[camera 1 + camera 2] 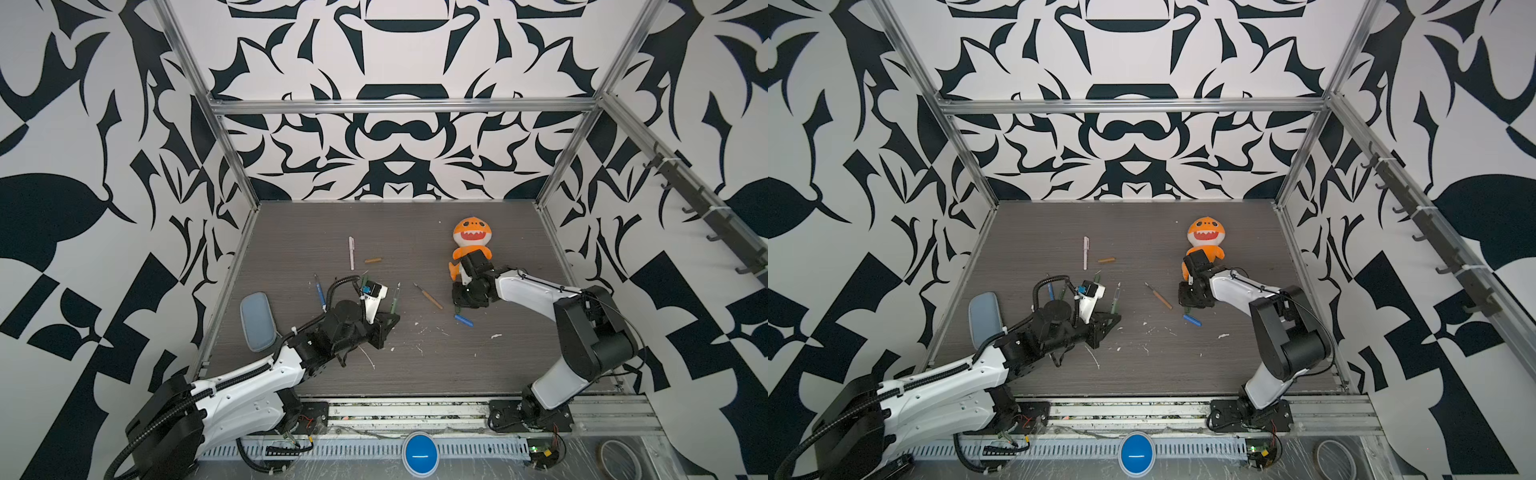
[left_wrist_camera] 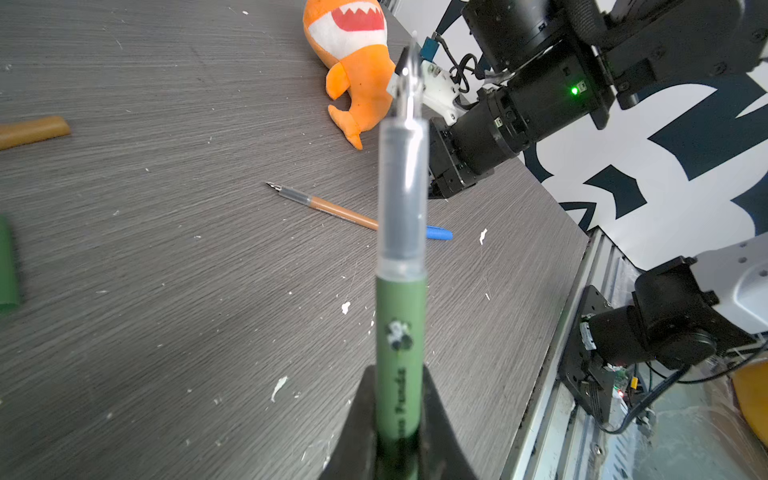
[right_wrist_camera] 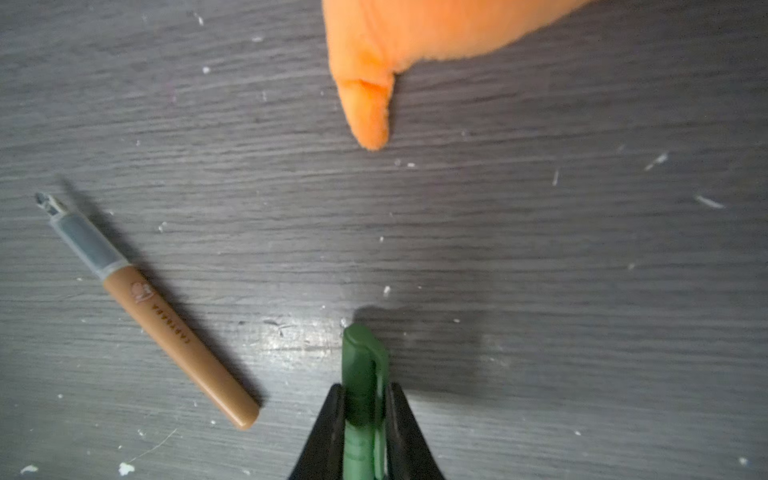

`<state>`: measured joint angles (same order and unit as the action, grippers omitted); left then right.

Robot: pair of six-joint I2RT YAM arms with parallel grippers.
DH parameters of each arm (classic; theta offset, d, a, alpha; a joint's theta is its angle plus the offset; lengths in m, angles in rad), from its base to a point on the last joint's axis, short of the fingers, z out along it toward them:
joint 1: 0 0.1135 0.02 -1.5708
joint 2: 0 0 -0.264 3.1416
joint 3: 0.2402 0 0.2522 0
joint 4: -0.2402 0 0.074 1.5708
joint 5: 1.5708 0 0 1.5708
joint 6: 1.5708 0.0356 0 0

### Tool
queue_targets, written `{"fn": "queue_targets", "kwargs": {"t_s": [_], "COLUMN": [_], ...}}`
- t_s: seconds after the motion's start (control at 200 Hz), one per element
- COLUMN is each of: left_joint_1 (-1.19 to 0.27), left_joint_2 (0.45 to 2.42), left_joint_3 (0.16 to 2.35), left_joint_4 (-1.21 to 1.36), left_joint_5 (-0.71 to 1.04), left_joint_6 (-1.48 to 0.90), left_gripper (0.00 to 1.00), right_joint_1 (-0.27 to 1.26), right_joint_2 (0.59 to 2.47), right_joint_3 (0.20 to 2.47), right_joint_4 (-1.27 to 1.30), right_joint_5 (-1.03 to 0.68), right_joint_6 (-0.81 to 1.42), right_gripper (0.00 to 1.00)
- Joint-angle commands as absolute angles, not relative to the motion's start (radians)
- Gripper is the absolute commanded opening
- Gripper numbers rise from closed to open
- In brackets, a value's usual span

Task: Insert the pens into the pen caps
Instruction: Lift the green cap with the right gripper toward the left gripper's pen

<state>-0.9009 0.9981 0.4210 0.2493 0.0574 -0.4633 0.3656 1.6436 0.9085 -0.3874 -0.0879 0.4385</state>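
My left gripper (image 2: 399, 374) is shut on a dark green pen (image 2: 401, 316), whose bare nib points away from the jaws; both top views show it (image 1: 395, 297) (image 1: 1115, 299). My right gripper (image 3: 365, 388) is part open around a green pen cap (image 3: 363, 357), low over the table beside the toy's tail. An orange-brown pen (image 1: 428, 296) (image 3: 166, 324) lies uncapped between the two grippers (image 1: 384, 324) (image 1: 461, 301). A blue cap (image 1: 463, 320) lies just in front of the right gripper. A blue pen (image 1: 320, 293), a pink pen (image 1: 351, 253), a mustard cap (image 1: 372, 260) and another green cap (image 2: 7, 266) lie further left.
An orange plush shark (image 1: 469, 239) lies right behind the right gripper. A blue-grey pouch (image 1: 257, 320) rests at the table's left edge by the left arm. White scraps are scattered over the dark wood table (image 1: 436, 365). Metal frame rails border the table.
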Motion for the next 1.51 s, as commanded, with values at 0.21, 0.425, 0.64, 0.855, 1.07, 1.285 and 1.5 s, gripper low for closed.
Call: {"fn": "queue_targets", "kwargs": {"t_s": [0.21, 0.425, 0.64, 0.855, 1.07, 1.285, 1.5], "left_joint_1": [-0.897, -0.897, -0.897, -0.897, -0.897, -0.898, -0.899], "left_joint_2": [1.002, 1.002, 0.998, 0.997, 1.009, 1.039, 1.021], "left_joint_3": [0.457, 0.454, 0.454, 0.436, 0.399, 0.369, 0.388], "left_joint_4": [0.256, 0.257, 0.254, 0.299, 0.438, 0.578, 0.537], "left_joint_5": [0.067, 0.061, 0.057, 0.056, 0.071, 0.143, 0.153], "left_joint_6": [-0.461, -0.459, -0.459, -0.442, -0.43, -0.435, -0.437], "left_gripper": [0.02, 0.02, 0.02, 0.02, 0.0, 0.0, 0.0], "right_joint_1": [0.36, 0.362, 0.364, 0.411, 0.569, 0.691, 0.73], "right_joint_2": [1.698, 1.71, 1.684, 1.521, 1.239, 1.068, 1.087], "right_joint_3": [0.89, 0.893, 0.9, 0.903, 0.9, 0.904, 0.927], "right_joint_4": [-0.385, -0.384, -0.395, -0.388, -0.282, -0.036, 0.143], "right_joint_5": [-0.097, -0.109, -0.103, -0.121, -0.084, -0.046, -0.071], "right_joint_6": [0.439, 0.444, 0.446, 0.443, 0.427, 0.501, 0.56], "right_gripper": [0.23, 0.24, 0.13, 0.12, 0.11, 0.1, 0.1]}}
